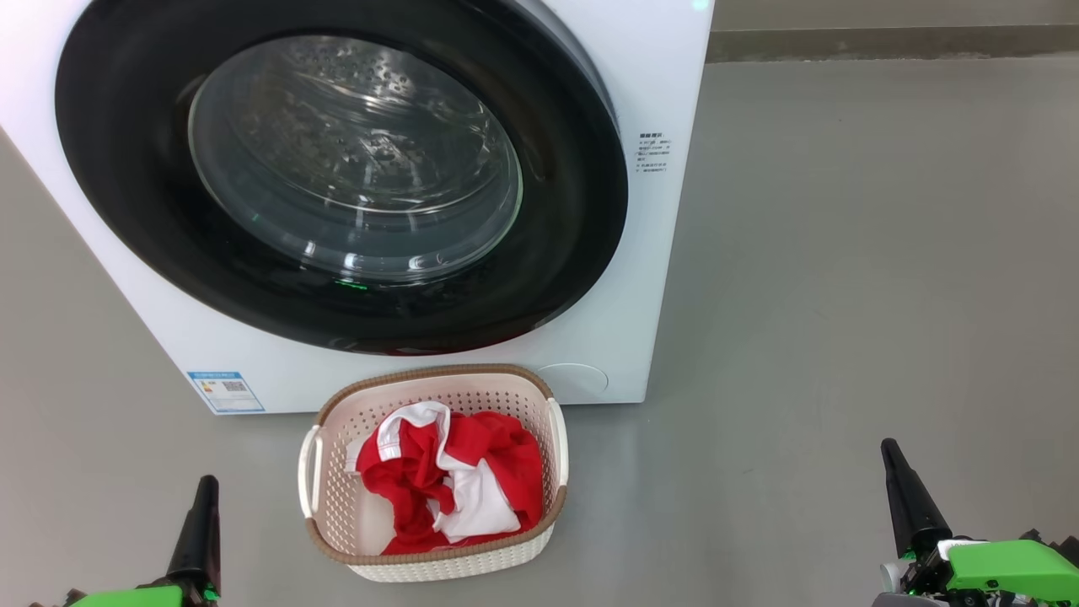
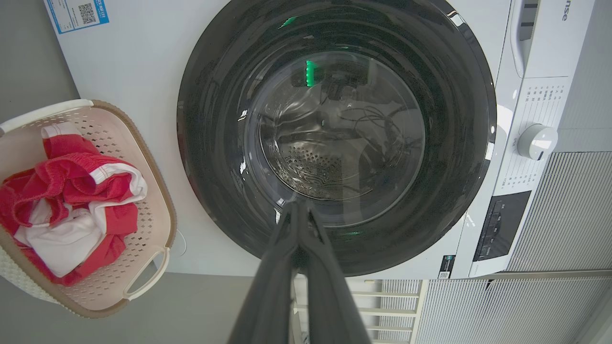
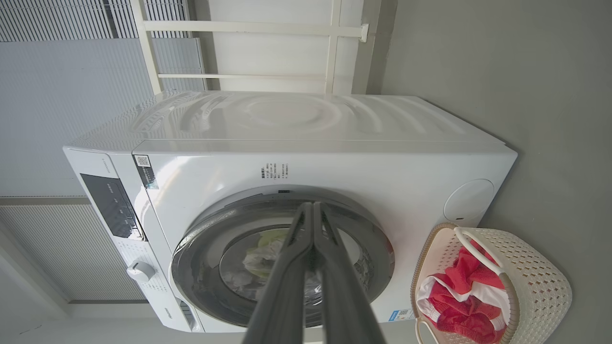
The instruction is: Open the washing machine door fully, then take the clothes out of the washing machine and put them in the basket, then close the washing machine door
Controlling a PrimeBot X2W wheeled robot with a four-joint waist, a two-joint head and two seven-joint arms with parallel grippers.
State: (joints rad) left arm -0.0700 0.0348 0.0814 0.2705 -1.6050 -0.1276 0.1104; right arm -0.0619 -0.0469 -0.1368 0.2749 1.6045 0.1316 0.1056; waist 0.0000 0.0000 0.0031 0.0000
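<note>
One washing machine (image 1: 657,253) present, fitted with one round washing machine door (image 1: 337,177), one control dial (image 2: 536,141), one dark control panel (image 2: 499,224) and one blue-white label sticker (image 1: 226,391). One basket (image 1: 523,552) on the floor, with two white side handles and one bundle of red-and-white clothes (image 1: 447,485) inside. Two tools counted: one left tool (image 1: 201,506) and one right tool (image 1: 898,480), each with two dark fingers pressed together.

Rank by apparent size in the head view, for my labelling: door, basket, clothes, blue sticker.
1. door
2. basket
3. clothes
4. blue sticker
The basket sits nearer the camera, so it looks bigger than it is.
</note>
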